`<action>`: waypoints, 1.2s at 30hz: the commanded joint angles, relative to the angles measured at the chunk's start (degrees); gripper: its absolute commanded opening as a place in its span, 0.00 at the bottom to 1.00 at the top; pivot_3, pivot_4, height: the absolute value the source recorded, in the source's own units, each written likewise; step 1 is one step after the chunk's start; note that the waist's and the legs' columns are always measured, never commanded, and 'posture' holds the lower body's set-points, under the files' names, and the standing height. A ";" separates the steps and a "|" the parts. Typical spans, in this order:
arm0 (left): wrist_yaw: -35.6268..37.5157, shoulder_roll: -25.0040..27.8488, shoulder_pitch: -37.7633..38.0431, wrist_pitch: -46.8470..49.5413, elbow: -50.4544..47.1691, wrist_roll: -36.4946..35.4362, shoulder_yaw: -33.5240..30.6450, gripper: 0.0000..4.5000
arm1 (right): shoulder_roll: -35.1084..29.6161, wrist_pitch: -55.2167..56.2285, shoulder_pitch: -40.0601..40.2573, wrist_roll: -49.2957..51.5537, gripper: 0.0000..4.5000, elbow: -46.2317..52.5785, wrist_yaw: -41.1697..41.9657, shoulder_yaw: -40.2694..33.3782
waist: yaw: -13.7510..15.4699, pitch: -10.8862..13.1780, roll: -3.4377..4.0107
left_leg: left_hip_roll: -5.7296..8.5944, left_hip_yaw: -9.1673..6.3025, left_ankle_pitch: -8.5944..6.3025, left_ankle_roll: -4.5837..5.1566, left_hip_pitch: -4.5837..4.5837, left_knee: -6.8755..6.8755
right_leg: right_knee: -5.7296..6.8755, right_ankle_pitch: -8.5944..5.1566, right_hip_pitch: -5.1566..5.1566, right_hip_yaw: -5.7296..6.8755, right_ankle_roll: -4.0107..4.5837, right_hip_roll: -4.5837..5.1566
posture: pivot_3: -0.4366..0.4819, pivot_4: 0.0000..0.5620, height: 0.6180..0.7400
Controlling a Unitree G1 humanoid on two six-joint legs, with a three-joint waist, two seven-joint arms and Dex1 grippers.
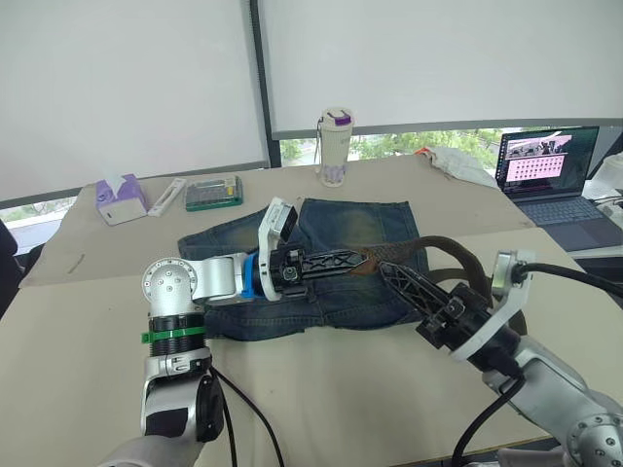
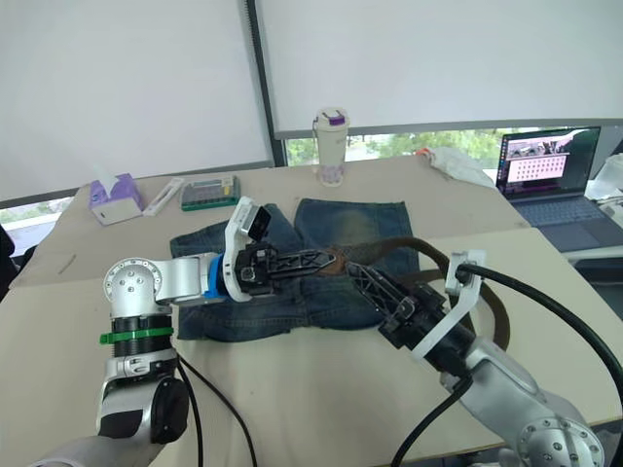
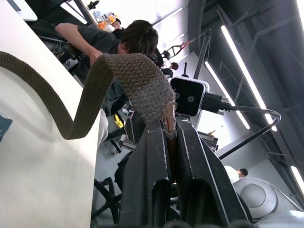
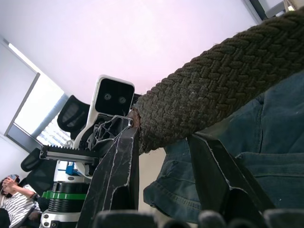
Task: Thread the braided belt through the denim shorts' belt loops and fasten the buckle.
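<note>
— Why do the denim shorts [image 1: 336, 268] lie flat in the middle of the tabletop [image 1: 321, 399], waistband toward the near edge?

— I judge it keeps the waistband within reach of both arms. The braided belt [image 1: 409, 251] is held up by its end above the shorts and loops off toward the right edge of the tabletop – slack to feed, probably.

— And the grippers?

— They meet over the shorts. The left gripper [image 1: 352, 261] has its fingers pressed onto the belt's reddish-brown leather tip; its wrist view shows the tip wedged between them. The right gripper [image 1: 387, 275] sits just beside it, fingers spread to either side of the woven strap, not clearly closed on it. It looks like one holds the tip while the other steadies the strap, to steer it into a loop.

— What can't you make out?

— The belt loops and the buckle – I cannot pick out either. The grippers hide part of the shorts from view, so how far the threading has got is unclear.
</note>
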State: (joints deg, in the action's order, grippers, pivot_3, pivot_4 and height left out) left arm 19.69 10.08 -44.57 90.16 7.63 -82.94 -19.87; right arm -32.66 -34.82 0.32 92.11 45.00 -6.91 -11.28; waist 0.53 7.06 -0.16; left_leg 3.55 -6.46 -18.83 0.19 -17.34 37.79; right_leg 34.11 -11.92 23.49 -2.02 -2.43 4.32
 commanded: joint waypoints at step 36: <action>-14.67 7.25 2.29 -15.67 -0.28 -25.96 12.59 0.00 | 2.13 6.04 -0.45 0.47 0.89 2.31 2.81 4.42 | 0.13 -0.11 0.12 | 0.02 0.05 0.08 -0.11 -0.33 -0.03 | 0.08 0.10 0.56 -0.19 0.12 -0.05 | 0.48 0.27 1.00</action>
State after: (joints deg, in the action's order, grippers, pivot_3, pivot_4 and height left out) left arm 4.86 16.74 -42.13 75.34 9.45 -106.54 -7.53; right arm -31.19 -31.15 0.87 91.40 45.92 -4.16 -5.83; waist 0.66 6.95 -0.04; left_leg 3.57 -6.42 -18.75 0.07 -17.66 37.77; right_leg 34.19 -11.82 24.05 -2.21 -2.32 4.27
